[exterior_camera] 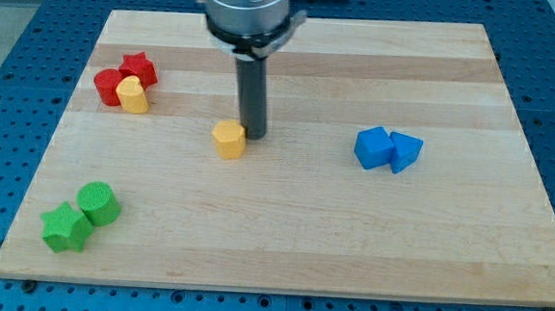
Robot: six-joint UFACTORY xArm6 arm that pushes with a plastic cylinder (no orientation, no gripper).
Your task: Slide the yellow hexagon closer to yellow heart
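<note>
Yellow hexagon (228, 139) sits near the middle of the wooden board (282, 243), with my tip (253, 135) touching or just beside its right edge. No gripper here, only the rod. The yellow heart (132, 96) lies well apart toward the view's upper left, touching a red cylinder (108, 85) and beside a red star (140, 68).

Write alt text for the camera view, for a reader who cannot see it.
My tip sits against the yellow hexagon on its right side, mid-board on a wooden table. The yellow heart lies at upper left, touching a red star and red cylinder; two green blocks sit lower left, two blue blocks right.
</note>
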